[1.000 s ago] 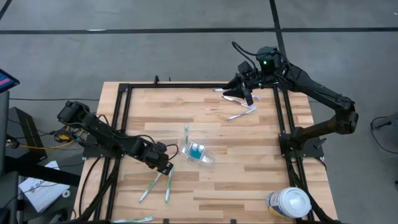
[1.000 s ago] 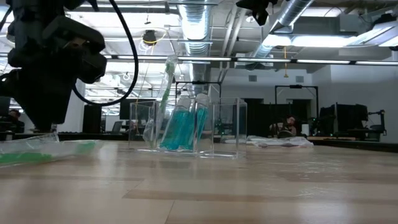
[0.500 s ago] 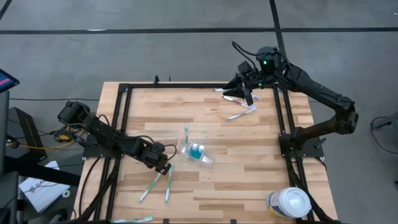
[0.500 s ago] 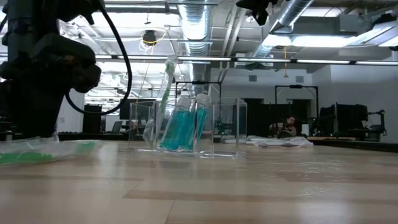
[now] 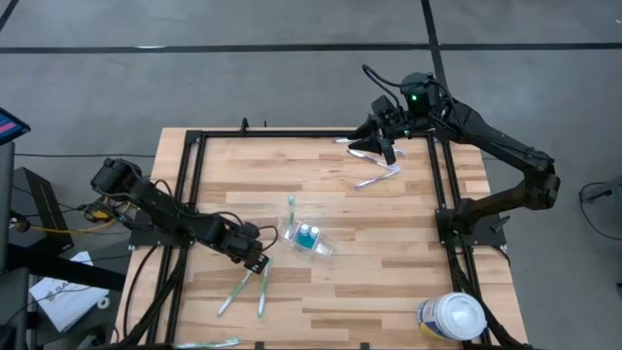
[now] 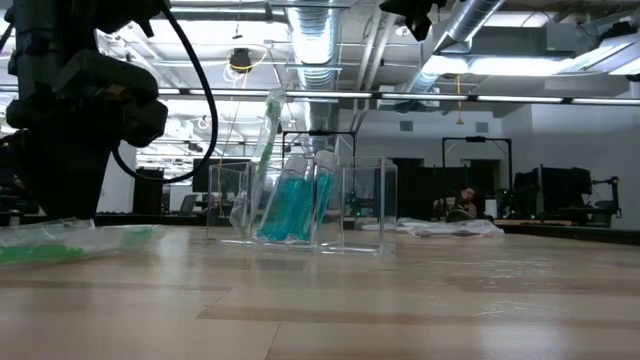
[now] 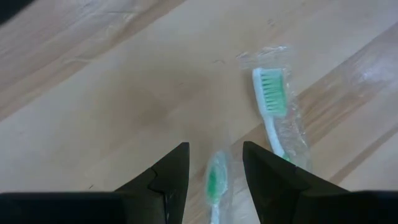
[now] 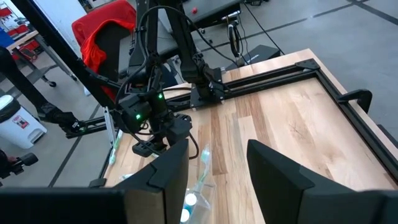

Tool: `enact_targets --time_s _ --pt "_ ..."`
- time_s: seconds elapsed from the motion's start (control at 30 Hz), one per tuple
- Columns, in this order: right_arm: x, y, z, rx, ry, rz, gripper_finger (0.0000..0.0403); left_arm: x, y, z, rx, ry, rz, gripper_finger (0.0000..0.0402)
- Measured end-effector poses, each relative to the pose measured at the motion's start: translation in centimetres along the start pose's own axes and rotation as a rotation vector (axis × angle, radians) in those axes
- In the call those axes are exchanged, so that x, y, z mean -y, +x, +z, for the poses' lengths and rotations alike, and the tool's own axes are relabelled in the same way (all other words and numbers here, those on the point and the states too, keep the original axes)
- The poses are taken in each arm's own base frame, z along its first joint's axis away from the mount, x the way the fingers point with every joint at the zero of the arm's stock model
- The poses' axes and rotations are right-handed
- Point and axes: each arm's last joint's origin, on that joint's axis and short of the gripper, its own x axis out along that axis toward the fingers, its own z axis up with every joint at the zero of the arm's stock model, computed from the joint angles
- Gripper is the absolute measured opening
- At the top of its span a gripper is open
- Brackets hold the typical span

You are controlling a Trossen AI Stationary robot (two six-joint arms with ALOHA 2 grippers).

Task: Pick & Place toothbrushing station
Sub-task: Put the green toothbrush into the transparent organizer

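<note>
Toothbrushing station (image 5: 309, 236) mid-worktop (image 5: 389, 282), standing upright in low view, long axis toward 4 o'clock from above. Teal tubes (image 6: 296, 205) clear only from table height. Left pincer (image 7: 214, 171) spread empty above wrapped toothbrushes (image 7: 273, 112); right pincer (image 8: 217, 163) parted at 1 o'clock.

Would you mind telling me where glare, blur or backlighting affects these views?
Low view: bright ceiling lights behind leave the left arm a dark silhouette, and the near tabletop is soft and shiny. Left wrist view: the wrapped toothbrush is fairly sharp, its wrapper glinting, while another, between the fingers, is blurred. High view: evenly lit, only soft shadows.
</note>
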Motion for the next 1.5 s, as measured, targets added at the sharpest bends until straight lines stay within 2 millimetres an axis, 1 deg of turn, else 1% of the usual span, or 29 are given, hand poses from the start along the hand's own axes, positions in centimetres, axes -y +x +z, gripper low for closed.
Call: enact_targets --time_s 0.13,0.27,0.37,0.43,0.47,0.6,0.63,0.73,0.83,0.9,1.0,1.17,1.33,1.5 --pt "0.0 0.0 0.0 0.001 0.000 0.000 0.0154 0.2 0.8 0.0 -0.006 0.001 0.001 0.0144" --pt "0.0 0.0 0.0 0.003 0.001 0.000 0.0154 0.5 2.1 -0.1 -0.027 -0.001 0.009 0.0144" --pt "0.0 0.0 0.0 0.004 0.000 0.000 0.0154 0.5 2.5 -0.1 -0.034 -0.009 0.022 0.0140" --pt "0.0 0.0 0.1 0.005 0.000 0.000 0.0154 0.4 2.5 -0.1 -0.036 -0.009 0.027 0.0124" --pt "0.0 0.0 0.1 0.005 0.000 0.000 0.0154 0.3 2.5 -0.1 -0.036 -0.010 0.031 0.0110" --pt "0.0 0.0 0.1 0.005 0.000 0.000 0.0154 0.1 1.9 -0.1 -0.015 -0.007 0.034 0.0024" --pt "0.0 0.0 0.1 0.005 -0.001 0.000 0.0154 0.1 1.7 0.0 -0.004 -0.007 0.028 0.0013" --pt "0.0 0.0 0.1 0.005 -0.001 0.000 0.0154 0.6 1.1 0.3 0.035 -0.015 -0.031 0.0007" --pt "0.0 0.0 0.1 0.005 -0.003 0.000 0.0154 0.6 0.3 0.6 0.084 -0.026 -0.048 0.0001" --pt "0.0 0.0 0.1 0.005 -0.007 0.000 0.0154 0.6 -0.7 1.0 0.162 -0.044 -0.078 0.0001" --pt "0.0 0.0 0.1 0.005 -0.016 0.000 0.0154 0.6 -2.7 1.7 0.329 -0.088 -0.137 0.0001" --pt "0.0 0.0 0.0 0.004 -0.019 0.000 0.0154 0.1 -7.0 2.6 0.669 -0.151 -0.243 0.0000" --pt "0.0 0.0 0.0 0.004 -0.019 0.000 0.0154 -0.5 -11.5 3.1 0.961 -0.094 -0.318 0.0000" --pt "0.0 0.0 0.1 0.005 -0.019 0.000 0.0154 -0.6 -15.0 3.4 1.171 -0.060 -0.363 0.0000"
